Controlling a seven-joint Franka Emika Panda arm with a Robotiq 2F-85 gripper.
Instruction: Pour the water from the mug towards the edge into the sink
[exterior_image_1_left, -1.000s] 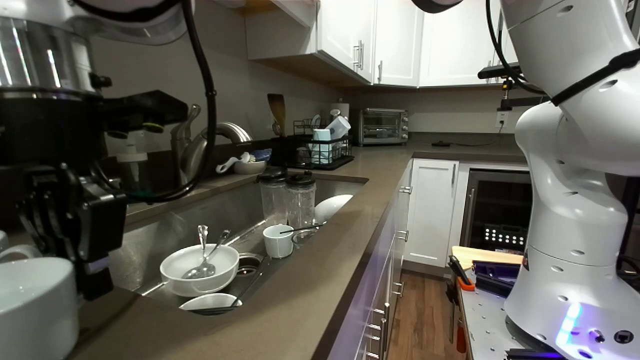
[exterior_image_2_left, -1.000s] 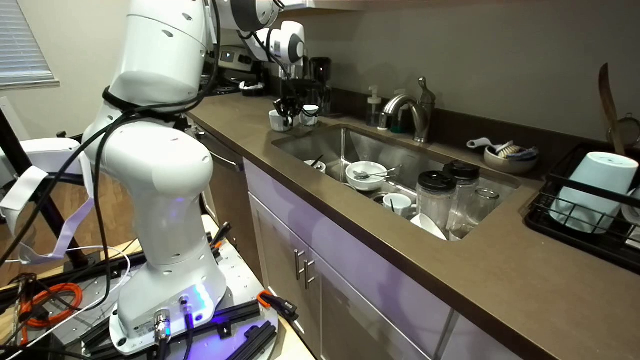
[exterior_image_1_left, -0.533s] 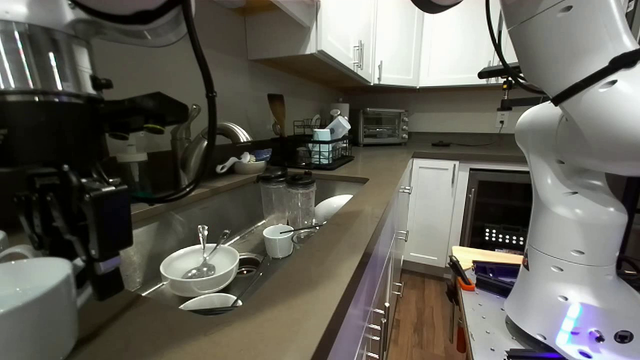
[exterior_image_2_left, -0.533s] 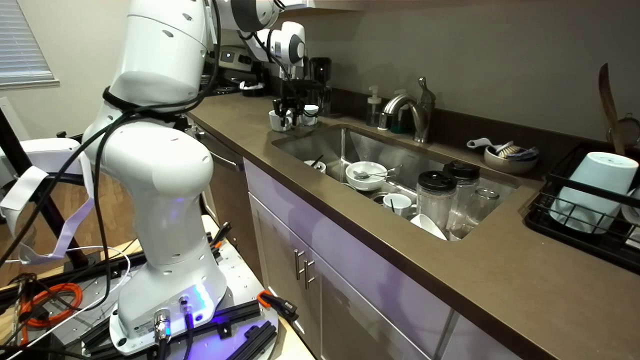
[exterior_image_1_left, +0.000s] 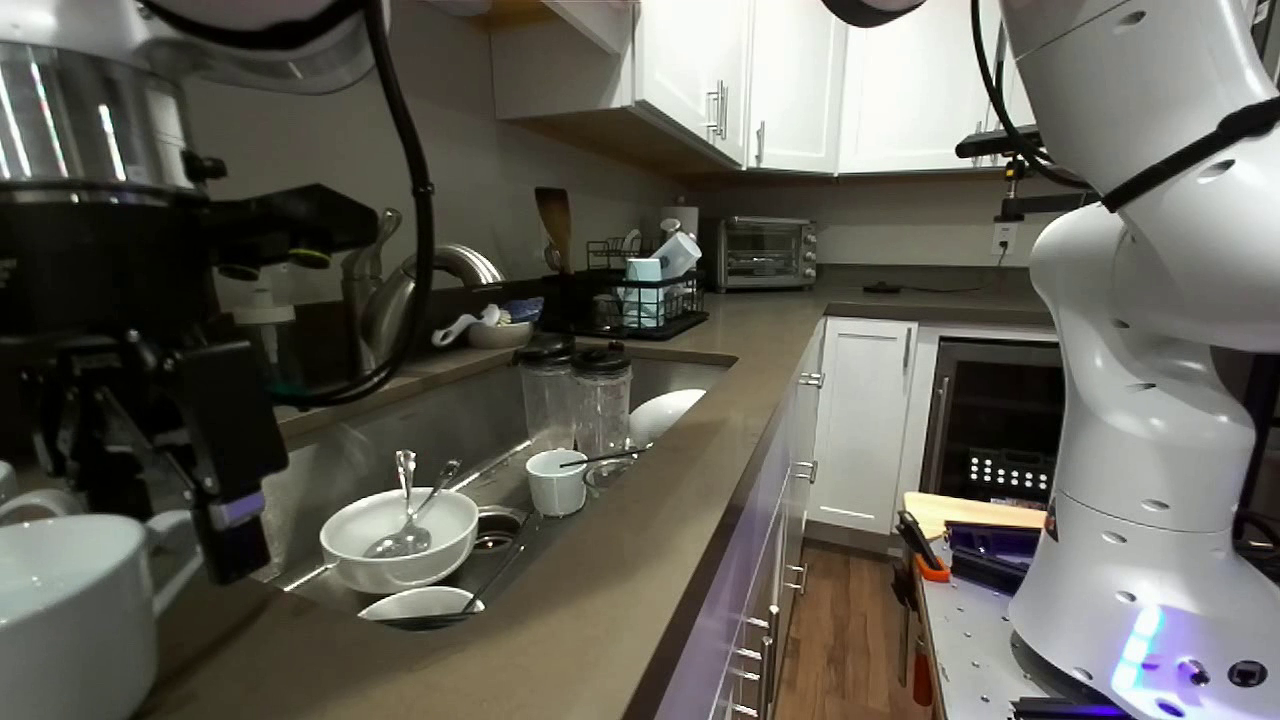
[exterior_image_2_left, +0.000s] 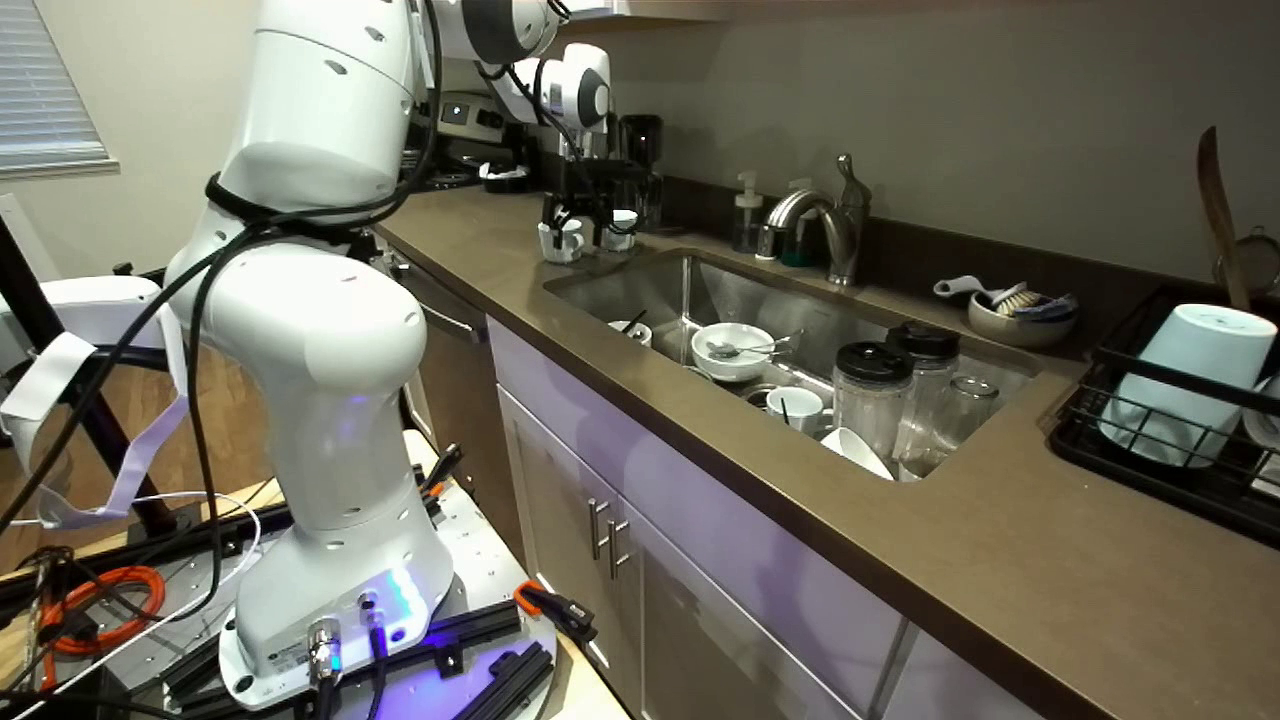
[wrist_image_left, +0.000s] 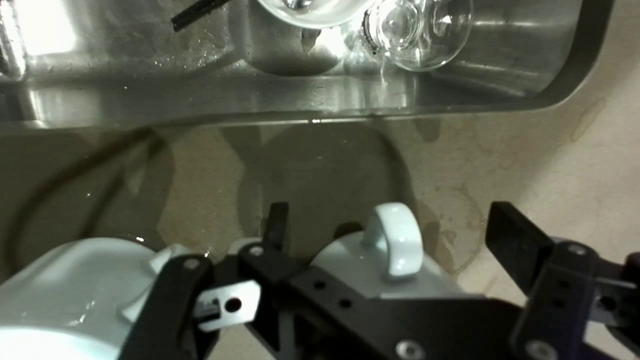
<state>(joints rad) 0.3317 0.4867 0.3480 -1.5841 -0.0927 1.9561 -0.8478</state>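
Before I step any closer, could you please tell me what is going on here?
A robot arm is at a white mug that stands on the countertop beside the sink. The tool is open, and in the wrist view the mug's handle shows between the spread fingers, not gripped. A second white mug stands nearby; the sink holds a white bowl and black-lidded jars. I can't tell whether any water has been poured yet.
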